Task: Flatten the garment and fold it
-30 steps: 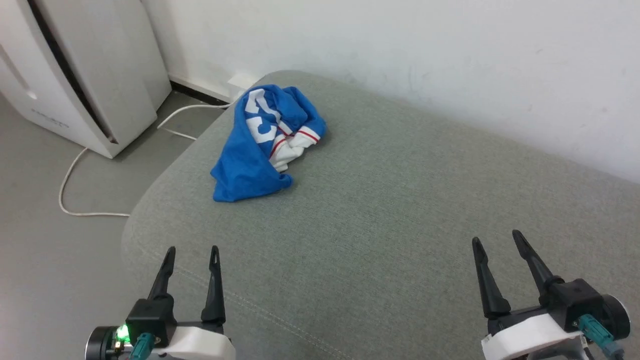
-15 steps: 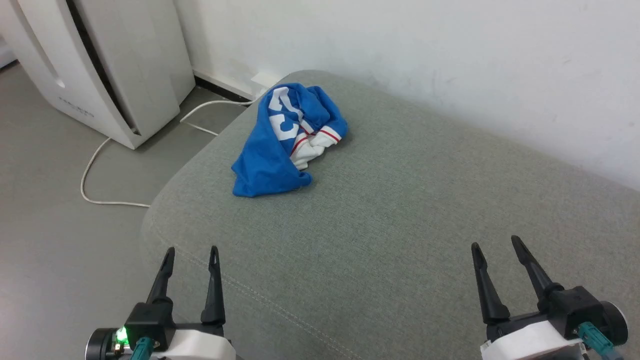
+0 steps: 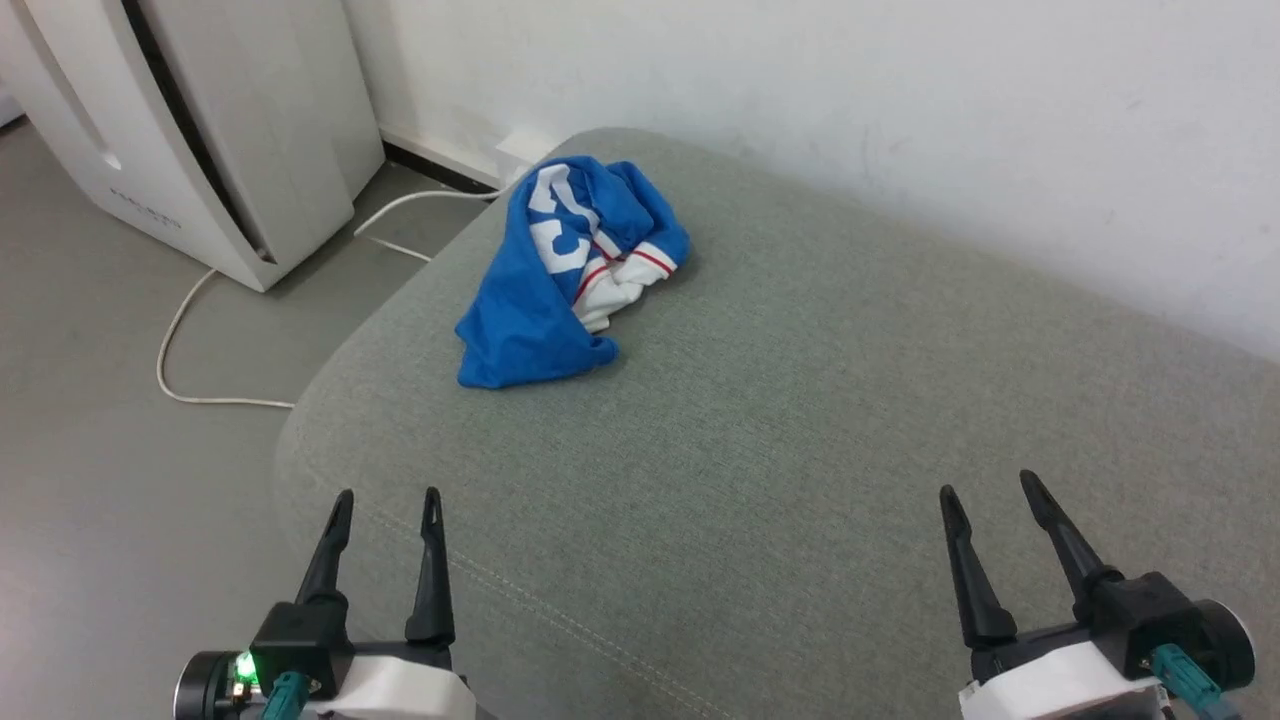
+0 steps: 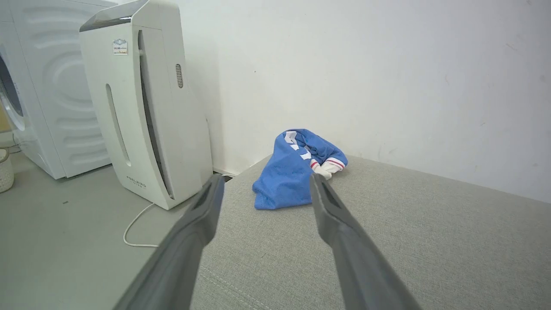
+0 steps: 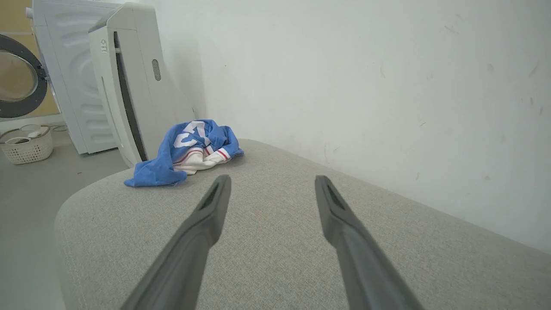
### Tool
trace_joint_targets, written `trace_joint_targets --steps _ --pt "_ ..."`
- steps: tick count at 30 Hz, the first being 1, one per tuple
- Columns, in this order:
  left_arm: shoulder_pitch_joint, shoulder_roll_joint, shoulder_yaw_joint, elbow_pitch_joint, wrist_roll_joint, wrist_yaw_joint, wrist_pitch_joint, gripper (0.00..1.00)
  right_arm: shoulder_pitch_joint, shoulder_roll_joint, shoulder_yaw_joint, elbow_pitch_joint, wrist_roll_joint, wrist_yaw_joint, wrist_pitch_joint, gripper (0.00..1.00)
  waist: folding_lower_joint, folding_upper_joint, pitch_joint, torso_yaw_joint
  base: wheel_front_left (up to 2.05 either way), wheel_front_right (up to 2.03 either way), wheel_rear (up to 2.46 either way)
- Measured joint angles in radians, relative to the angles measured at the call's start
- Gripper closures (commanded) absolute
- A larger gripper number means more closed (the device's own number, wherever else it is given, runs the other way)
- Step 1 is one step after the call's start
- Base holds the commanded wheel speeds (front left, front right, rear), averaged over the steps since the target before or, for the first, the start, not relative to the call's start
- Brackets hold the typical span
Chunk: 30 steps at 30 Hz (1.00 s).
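The garment (image 3: 560, 275) is a bright blue shirt with white lettering and a white sleeve with red trim. It lies crumpled in a heap near the far left corner of a grey-green cushioned surface (image 3: 800, 430). In the wrist views the garment (image 4: 297, 168) (image 5: 185, 150) sits well ahead of the fingers. My left gripper (image 3: 388, 495) hovers open at the cushion's near left edge, far short of the heap. Over the near right side, my right gripper (image 3: 988, 483) is open too, with nothing between its fingers.
A white air purifier (image 3: 200, 130) stands on the grey floor to the left, its white cable (image 3: 190, 330) trailing beside the cushion. A white wall (image 3: 900, 120) backs the cushion. A washing machine (image 5: 38, 73) and a small basket (image 5: 26, 146) sit further left.
The whole picture has shifted right and slightly up, so the camera has turned left. The garment lies as before and both grippers stay open at the bottom.
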Motion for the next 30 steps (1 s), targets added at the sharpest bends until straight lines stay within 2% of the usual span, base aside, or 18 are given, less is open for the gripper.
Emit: trace_joint_targets --steps 4,7,10,13,17,19,25,30 --pt "-0.031 0.004 0.003 -0.002 0.000 -0.010 0.000 0.00 -0.006 0.000 -0.001 -0.008 -0.032 0.000 0.000 0.00 0.0000 0.0000 0.031 -0.017 0.00 0.00 0.00" --pt "-0.102 0.017 -0.010 0.038 0.000 -0.045 -0.001 0.00 -0.023 0.001 0.000 -0.021 -0.066 0.000 0.000 0.00 0.0002 0.0000 0.067 -0.033 0.00 0.00 0.00" --pt "-0.211 0.035 -0.022 0.095 0.000 -0.078 -0.001 0.00 -0.045 0.001 0.002 -0.046 -0.097 0.000 0.000 0.00 0.0002 0.0000 0.113 -0.053 0.00 0.00 0.00" --pt "-0.349 0.077 -0.022 0.154 -0.001 -0.103 0.028 0.00 -0.069 0.001 0.004 -0.072 -0.100 0.000 0.000 0.00 0.0003 0.0000 0.164 -0.078 0.00 0.00 0.00" --pt "-0.534 0.144 -0.012 0.258 -0.022 -0.132 0.157 0.00 -0.107 0.002 0.013 -0.115 -0.121 0.000 0.000 0.00 0.0003 0.0000 0.233 -0.120 0.00 0.00 0.00" --pt "-0.616 0.191 -0.011 0.319 -0.030 -0.146 0.256 0.00 -0.125 0.002 0.019 -0.134 -0.128 0.000 0.000 0.00 0.0005 0.0000 0.268 -0.145 0.00 0.00 0.00" --pt "-0.839 0.315 -0.002 0.490 -0.093 -0.161 0.491 0.00 -0.163 -0.002 0.025 -0.183 -0.134 0.000 0.000 0.00 0.0003 0.0000 0.377 -0.221 0.00 0.00 0.00" --pt "-0.954 0.408 -0.029 0.642 -0.174 -0.164 0.650 0.00 -0.190 -0.006 0.027 -0.193 -0.135 0.000 0.000 0.00 0.0004 0.0000 0.461 -0.287 0.00 0.00 0.00"
